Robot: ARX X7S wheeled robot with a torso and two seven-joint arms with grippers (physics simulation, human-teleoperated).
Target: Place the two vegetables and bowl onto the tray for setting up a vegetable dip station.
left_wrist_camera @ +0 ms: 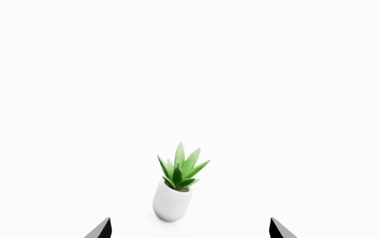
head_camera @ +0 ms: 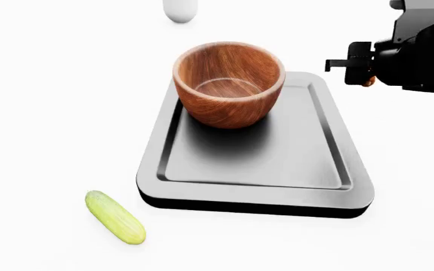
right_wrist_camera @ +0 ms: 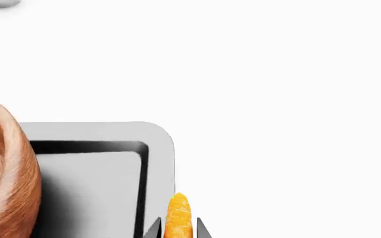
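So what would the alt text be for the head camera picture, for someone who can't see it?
A reddish-brown wooden bowl sits at the far end of a grey tray on a white table. A yellow-green cucumber lies on the table off the tray's near left corner, and the black right gripper hovers by its far right corner.

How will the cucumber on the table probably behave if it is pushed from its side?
The cucumber looks round and elongated, so it would probably roll rather than slide. It seems stiff, not floppy, since it lies straight. Its bumpy skin may give some grip, though that is uncertain.
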